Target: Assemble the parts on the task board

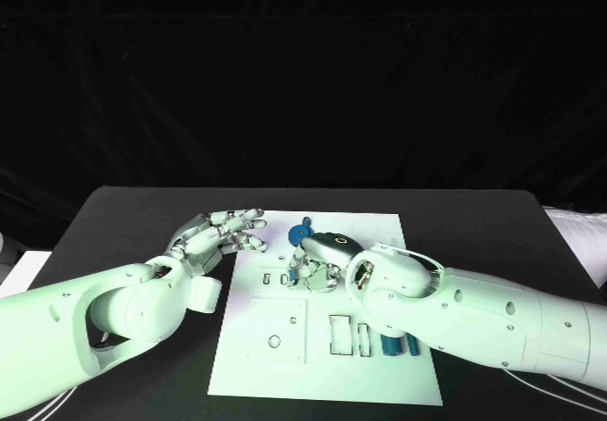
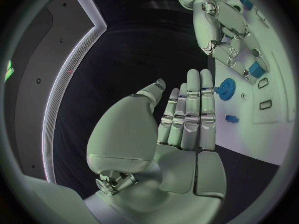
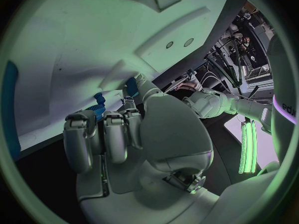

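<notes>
While your right hand (image 1: 324,256) is about to let go of a small blue part (image 2: 256,67) on the task board (image 1: 285,351), just beside the blue gear (image 1: 301,233), your left hand (image 1: 217,233) hovers spread and empty near the board's left edge.

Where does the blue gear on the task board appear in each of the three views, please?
Head view: the blue gear lies near the task board's far edge, between the two hands.
Left wrist view: the gear shows just past the left hand's fingertips.
Right wrist view: I cannot pick it out with certainty.
Shared landmark: the white task board.
</notes>
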Motion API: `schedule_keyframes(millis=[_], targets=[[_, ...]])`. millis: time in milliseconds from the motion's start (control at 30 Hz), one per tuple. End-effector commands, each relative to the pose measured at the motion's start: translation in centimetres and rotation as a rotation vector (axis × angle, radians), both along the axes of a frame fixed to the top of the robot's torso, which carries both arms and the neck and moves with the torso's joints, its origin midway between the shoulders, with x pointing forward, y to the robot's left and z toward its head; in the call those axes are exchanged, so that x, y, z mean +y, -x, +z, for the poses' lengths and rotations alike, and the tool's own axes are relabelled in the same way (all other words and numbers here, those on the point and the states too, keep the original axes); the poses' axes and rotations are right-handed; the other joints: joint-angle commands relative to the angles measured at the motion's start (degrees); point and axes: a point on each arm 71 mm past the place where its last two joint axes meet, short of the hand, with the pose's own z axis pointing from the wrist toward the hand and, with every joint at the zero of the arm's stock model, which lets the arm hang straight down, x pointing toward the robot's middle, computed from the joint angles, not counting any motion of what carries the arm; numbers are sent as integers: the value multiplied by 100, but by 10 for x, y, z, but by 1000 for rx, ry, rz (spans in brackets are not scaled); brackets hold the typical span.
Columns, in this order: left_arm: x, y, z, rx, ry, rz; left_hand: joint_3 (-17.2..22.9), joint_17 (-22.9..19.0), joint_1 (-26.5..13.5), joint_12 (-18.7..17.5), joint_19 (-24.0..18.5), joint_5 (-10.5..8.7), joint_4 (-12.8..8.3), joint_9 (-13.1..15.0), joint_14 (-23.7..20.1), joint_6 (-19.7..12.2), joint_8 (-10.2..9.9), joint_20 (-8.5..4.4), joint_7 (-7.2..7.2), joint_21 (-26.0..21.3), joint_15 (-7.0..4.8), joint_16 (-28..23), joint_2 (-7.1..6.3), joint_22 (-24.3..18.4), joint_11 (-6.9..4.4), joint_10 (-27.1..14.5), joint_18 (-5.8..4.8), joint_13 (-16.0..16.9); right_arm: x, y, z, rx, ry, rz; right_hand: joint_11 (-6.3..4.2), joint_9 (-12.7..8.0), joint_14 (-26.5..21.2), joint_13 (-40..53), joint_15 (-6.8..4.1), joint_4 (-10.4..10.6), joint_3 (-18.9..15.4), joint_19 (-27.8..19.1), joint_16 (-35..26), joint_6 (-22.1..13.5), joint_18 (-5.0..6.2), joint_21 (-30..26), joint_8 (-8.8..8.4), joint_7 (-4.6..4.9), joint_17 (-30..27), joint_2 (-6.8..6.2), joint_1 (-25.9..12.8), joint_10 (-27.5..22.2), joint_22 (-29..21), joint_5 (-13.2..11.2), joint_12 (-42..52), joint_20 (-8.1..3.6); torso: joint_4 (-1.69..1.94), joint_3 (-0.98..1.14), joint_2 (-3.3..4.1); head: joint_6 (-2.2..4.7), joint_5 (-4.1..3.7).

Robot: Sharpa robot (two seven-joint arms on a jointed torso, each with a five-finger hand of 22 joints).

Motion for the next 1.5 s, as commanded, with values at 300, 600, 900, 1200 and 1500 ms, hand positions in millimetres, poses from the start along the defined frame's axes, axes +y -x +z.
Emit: schedule_keyframes(millis=[300, 600, 900, 1200, 1500], targets=[[-2, 0, 2, -9, 18, -20, 6, 27, -34, -32, -58, -35, -43, 2, -43, -25, -31, -2, 21, 41, -7, 30, 42, 13, -6, -48, 50, 9, -2, 0, -5, 7, 49, -13, 118, -73, 553, 887, 121, 50, -39, 600, -6, -282, -38, 24, -86, 109, 1255, -180, -78, 59, 1506, -65, -227, 108, 0, 0, -2, -4, -12], [-2, 0, 2, -8, 18, -21, 6, 27, -34, -32, -58, -35, -43, 2, -43, -25, -31, -2, 21, 41, -7, 30, 42, 13, -6, -48, 50, 9, -1, 1, -3, -14, 20, -17, 147, -91, 555, 856, 153, 146, -140, 600, -2, -375, -38, 24, -76, 130, 1266, -293, -228, 34, 1506, -93, -275, 149, -1, -1, 0, 0, -24], [-3, 0, 1, -8, 19, -23, 6, 27, -34, -32, -58, -35, -43, 2, -43, -25, -31, -2, 21, 41, -7, 30, 42, 13, -6, -48, 50, 9, 0, 4, 9, -111, -103, -2, 157, -95, 558, 821, 164, 255, -272, 600, 5, -436, -38, 24, -63, 135, 1281, -374, -334, 4, 1506, -169, -329, 165, 5, 1, -2, 21, -33], [-1, -2, 0, 0, 5, -24, 39, 207, -72, 42, 94, -33, -81, 20, 210, 60, -9, -51, -46, 204, -89, 238, 82, 90, -79, 132, 74, 43, -4, 12, 22, -176, -261, 57, 185, -117, 557, 786, 185, 406, -386, 600, 2, -593, -38, 24, -89, 170, 1276, -435, -392, -25, 1506, -173, -379, 181, 1, 1, -5, 43, -24], [2, -6, -7, 31, -107, -45, -45, 4863, -176, 1139, 1262, -29, -221, 36, 1513, 103, 24, -448, -381, 2271, -455, 5178, -53, 1875, -483, 1163, -114, 840, -30, 24, 46, -133, -396, 137, 185, -106, 557, 742, 190, 417, -421, 600, 4, -574, -38, 24, -62, 166, 1282, -438, -319, -69, 1506, -119, -458, 189, -12, 14, -35, 55, 11]])
